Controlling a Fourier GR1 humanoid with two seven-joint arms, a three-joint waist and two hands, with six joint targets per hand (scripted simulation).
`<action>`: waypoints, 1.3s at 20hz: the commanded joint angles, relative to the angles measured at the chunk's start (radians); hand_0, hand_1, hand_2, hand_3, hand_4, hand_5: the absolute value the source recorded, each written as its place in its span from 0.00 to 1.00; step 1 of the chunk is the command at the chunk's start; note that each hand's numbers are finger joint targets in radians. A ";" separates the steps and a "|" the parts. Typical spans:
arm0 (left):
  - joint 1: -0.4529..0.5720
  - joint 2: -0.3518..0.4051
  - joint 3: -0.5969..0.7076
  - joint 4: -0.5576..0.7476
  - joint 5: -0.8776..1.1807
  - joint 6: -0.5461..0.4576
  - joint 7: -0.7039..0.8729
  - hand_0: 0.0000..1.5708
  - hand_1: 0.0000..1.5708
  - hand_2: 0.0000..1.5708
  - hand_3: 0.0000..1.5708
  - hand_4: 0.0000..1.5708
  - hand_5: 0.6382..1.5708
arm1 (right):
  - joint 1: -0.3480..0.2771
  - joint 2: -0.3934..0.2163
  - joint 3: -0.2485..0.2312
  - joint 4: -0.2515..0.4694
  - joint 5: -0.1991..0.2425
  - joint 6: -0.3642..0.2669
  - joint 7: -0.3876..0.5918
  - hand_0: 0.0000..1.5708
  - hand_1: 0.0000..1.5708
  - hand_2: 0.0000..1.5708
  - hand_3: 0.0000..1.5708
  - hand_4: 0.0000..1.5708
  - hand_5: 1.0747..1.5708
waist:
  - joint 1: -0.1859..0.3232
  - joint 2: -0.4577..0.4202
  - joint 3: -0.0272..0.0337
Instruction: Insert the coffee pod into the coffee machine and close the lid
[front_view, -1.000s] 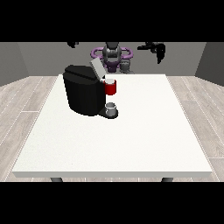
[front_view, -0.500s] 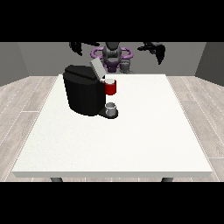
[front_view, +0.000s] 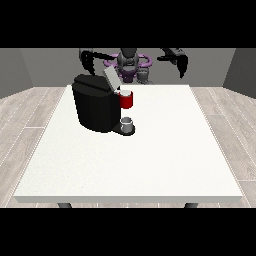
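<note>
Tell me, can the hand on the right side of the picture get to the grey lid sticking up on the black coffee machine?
Probably yes. The hand at the view's right hangs above the white table's far edge, and nothing stands between it and the raised grey lid on the black coffee machine.

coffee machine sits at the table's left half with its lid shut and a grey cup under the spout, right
Not quite: in the front view the lid of the coffee machine stands tilted open, not shut. The machine does sit at the left half of the table, with the grey cup under its spout.
</note>
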 joint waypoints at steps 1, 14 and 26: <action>0.041 0.021 -0.007 -0.093 0.032 0.010 0.069 0.00 0.00 0.00 0.00 0.00 1.00 | 0.001 0.027 0.022 0.051 0.021 0.012 -0.054 0.00 0.00 0.00 0.00 0.00 1.00 | -0.018 0.016 0.0001; 0.083 0.073 -0.003 -0.156 0.077 0.013 0.022 0.00 0.00 0.00 0.00 0.00 1.00 | -0.131 -0.004 -0.001 0.171 0.050 0.044 -0.087 0.00 0.00 0.00 0.00 0.00 1.00 | -0.016 0.095 0.0001; 0.126 0.036 -0.075 -0.166 0.049 0.052 0.007 0.00 0.00 0.00 0.00 0.00 1.00 | -0.234 0.012 0.007 0.224 0.079 0.033 -0.045 0.00 0.00 0.00 0.00 0.00 1.00 | -0.006 0.087 -0.0001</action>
